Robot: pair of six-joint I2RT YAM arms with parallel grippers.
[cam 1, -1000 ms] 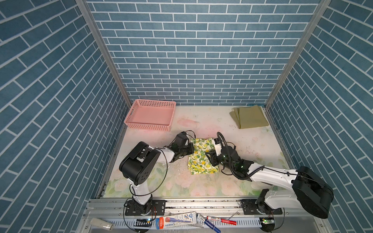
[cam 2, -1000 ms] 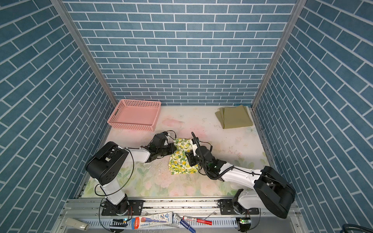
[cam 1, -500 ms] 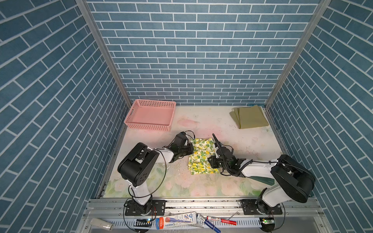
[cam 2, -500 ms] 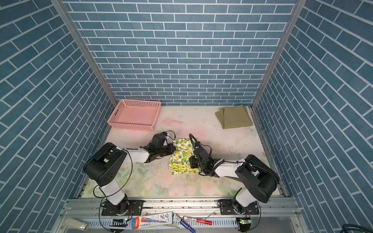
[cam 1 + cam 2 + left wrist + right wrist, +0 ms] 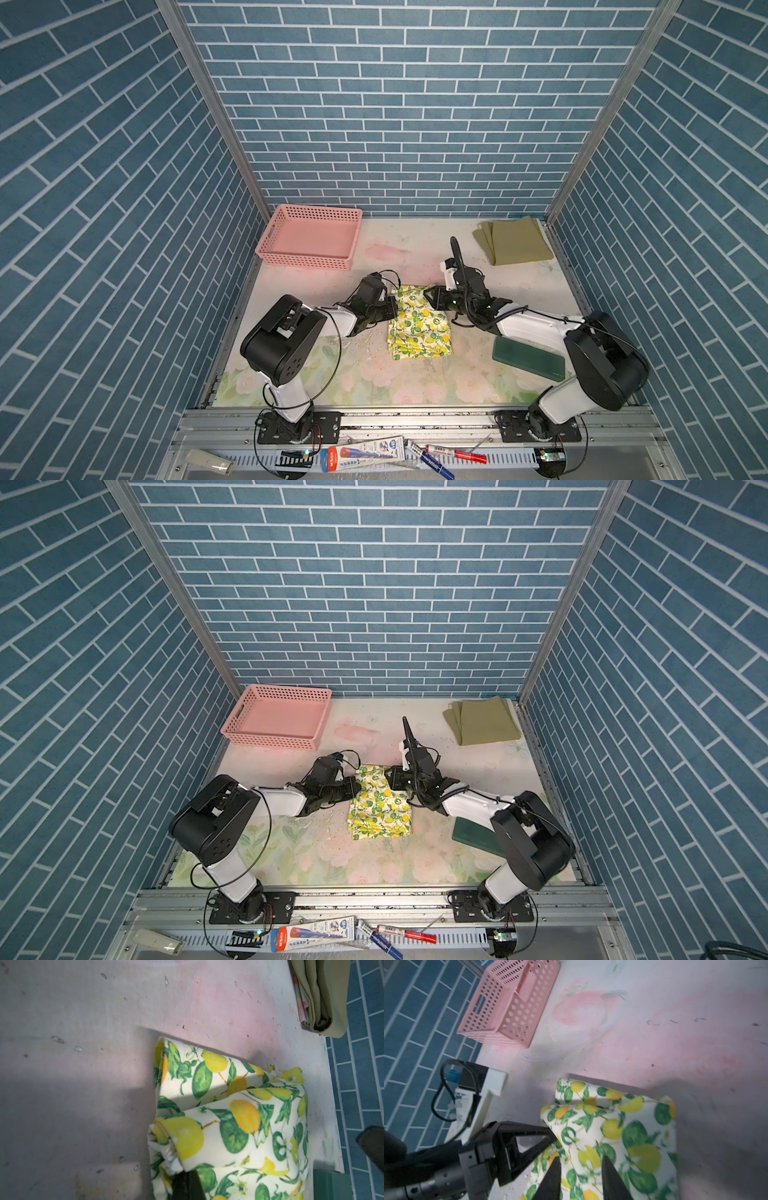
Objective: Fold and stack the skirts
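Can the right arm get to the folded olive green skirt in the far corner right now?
Probably yes. The right gripper looks open above the lemon skirt, holding nothing, and only bare table lies between it and the olive green skirt.

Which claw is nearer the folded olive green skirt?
Right. The right claw is over the lemon skirt on the side toward the olive green skirt; the left claw holds the opposite edge.

floral skirt (image 5: 301,1009) mostly under olive skirt (image 5: 324,991), block (image 5: 525,357) half-hidden
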